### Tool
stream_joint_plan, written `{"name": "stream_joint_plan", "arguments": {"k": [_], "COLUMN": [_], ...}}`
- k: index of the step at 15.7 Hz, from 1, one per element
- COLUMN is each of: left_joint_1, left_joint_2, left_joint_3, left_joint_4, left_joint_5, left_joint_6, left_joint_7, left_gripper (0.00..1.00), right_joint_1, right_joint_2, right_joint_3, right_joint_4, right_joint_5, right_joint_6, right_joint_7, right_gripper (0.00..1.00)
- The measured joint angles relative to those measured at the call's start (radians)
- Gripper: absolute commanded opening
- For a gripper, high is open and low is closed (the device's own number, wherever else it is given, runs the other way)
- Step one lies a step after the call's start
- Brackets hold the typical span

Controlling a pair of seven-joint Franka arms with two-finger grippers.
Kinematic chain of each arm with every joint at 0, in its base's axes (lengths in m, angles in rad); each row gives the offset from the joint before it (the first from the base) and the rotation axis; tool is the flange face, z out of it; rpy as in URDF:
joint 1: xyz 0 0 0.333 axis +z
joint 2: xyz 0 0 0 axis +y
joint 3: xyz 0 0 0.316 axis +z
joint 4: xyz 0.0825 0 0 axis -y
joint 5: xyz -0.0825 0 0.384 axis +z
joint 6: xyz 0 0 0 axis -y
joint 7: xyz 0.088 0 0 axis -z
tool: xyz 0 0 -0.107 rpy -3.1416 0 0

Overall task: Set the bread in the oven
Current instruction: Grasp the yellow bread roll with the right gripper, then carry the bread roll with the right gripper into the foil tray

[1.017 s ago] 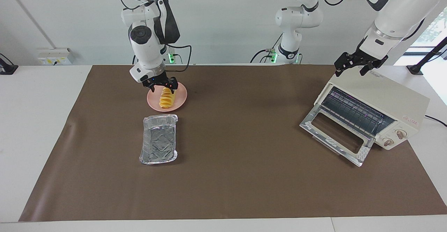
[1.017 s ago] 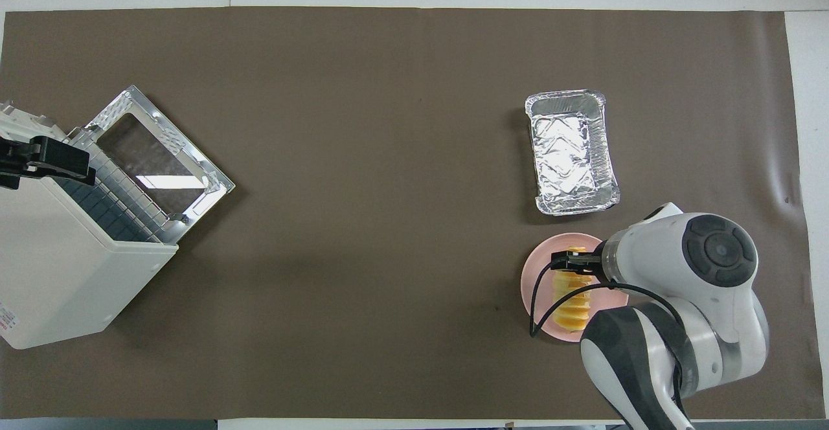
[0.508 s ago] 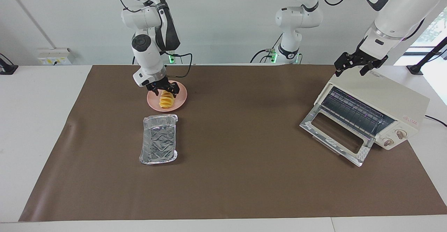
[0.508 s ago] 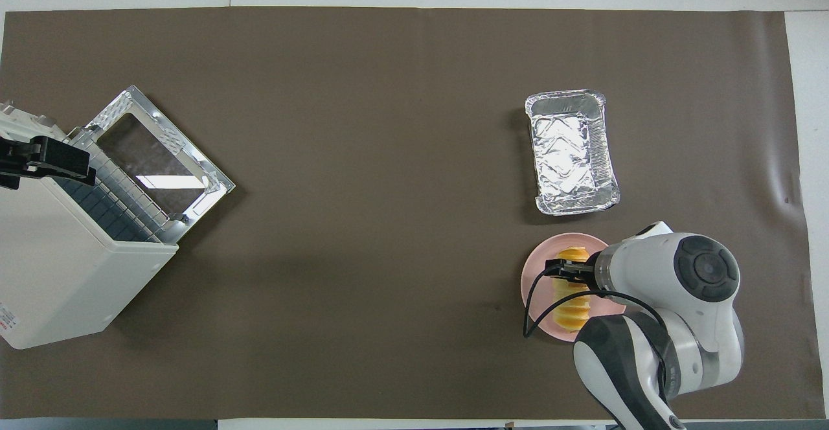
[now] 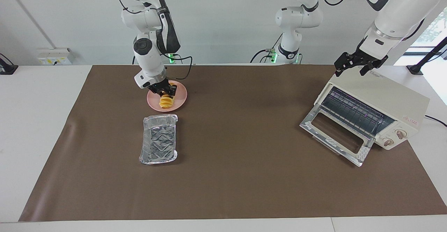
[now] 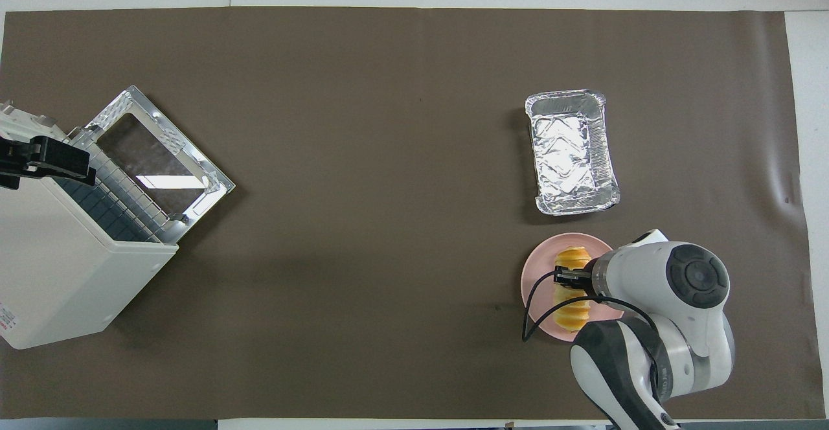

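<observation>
Bread (image 5: 166, 101): small ridged yellow-orange loaf lying on the pink plate (image 5: 180, 100), near the edge of the brown mat (image 5: 223, 176) closest to the robots, toward the right arm's end of the table (image 5: 35, 120).
Right gripper (image 5: 165, 91): down on the loaf's end farther from the robots, fingers drawn in against its sides; they look to be grasping the bread, which rests on the plate, not yet lifted.
Plate: round, touching nothing else; the foil tray (image 5: 159, 139) lies just beside it, farther from the robots.
Foil tray: crinkled, nothing in it.
Oven (image 5: 380, 102): cream-white, at the left arm's end of the mat, turned at an angle; its glass door (image 5: 337, 134) hangs open, rack showing inside.
Left gripper (image 5: 359, 63): waits over the oven's top edge, fingers spread wide, holding nothing.
Step in hand: by my reading, securing the grip before the lift.
Risk, grip: the hold sits toward one end, so the loaf may droop or swing out when raised.
Risk, loaf: soft segments could be crushed or pulled apart under a hard squeeze.
Risk, plate: a low fingertip could catch the rim and drag the plate along.
Risk, carry: the oven is well apart across the mat, so a weak hold may drop the loaf on the way.
Risk, entry: the angled oven and lowered door call for a careful approach, or the loaf hits the door edge.
</observation>
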State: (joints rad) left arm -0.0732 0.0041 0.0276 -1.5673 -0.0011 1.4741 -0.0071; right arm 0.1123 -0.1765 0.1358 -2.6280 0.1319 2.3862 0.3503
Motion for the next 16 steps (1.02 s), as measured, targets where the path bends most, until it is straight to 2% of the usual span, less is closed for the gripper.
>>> {"name": "stream_joint_plan", "arguments": {"k": [2,4,7,9,12,16], "left_joint_1": [0.000,0.000,0.000,0.000,0.000,0.000], "left_joint_2": [0.000,0.000,0.000,0.000,0.000,0.000], "left_joint_3": [0.000,0.000,0.000,0.000,0.000,0.000], "left_joint_4": [0.000,0.000,0.000,0.000,0.000,0.000], "left_joint_5": [0.000,0.000,0.000,0.000,0.000,0.000], "left_joint_6": [0.000,0.000,0.000,0.000,0.000,0.000], "left_joint_7": [0.000,0.000,0.000,0.000,0.000,0.000], "left_gripper": [1.00,1.00,1.00,1.00,1.00,1.00], "right_joint_1": [0.001,0.001,0.002,-0.004,-0.044,-0.066], "right_joint_2": [-0.001,-0.005,-0.014,0.010,0.101,0.281], "right_joint_3": [0.001,0.001,0.002,-0.001,-0.006,-0.009], "right_joint_4": [0.013,0.068,0.239,0.391,0.564,0.697], "right_joint_5": [0.001,0.014,0.025,0.024,-0.019,-0.051], "right_joint_6": [-0.022,-0.121,-0.289,-0.391,-0.422,-0.339], "right_joint_7": [0.000,0.000,-0.011,-0.045,-0.128,-0.188], "right_gripper": [0.00,0.00,0.00,0.00,0.00,0.00]}}
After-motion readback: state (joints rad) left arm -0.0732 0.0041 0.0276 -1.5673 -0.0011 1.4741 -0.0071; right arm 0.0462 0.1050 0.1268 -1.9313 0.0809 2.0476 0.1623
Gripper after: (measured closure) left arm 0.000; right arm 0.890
